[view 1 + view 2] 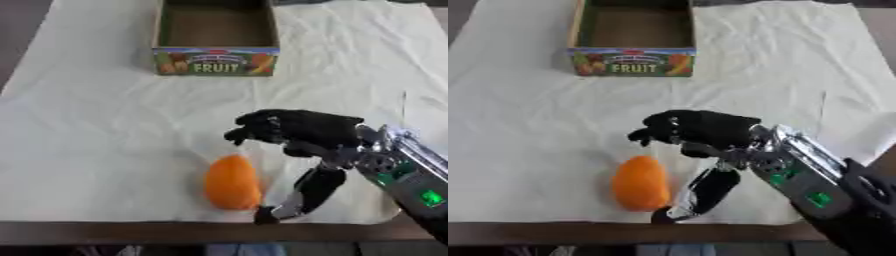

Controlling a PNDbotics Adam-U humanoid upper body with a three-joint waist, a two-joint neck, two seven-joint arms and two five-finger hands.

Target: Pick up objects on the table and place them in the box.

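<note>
An orange, oval fruit (233, 182) lies on the cream cloth near the table's front edge. My right hand (302, 132) hovers just right of and above it, coming in from the lower right. Its fingers are spread over the fruit's top right and its thumb (306, 195) reaches down beside the fruit's right side; nothing is gripped. The open cardboard box (216, 60) marked FRUIT stands at the back centre, and its inside looks empty. My left hand shows in neither view.
A cream cloth (105, 130) covers most of the table, wrinkled in places. The dark table edge (131, 232) runs along the front, just below the fruit.
</note>
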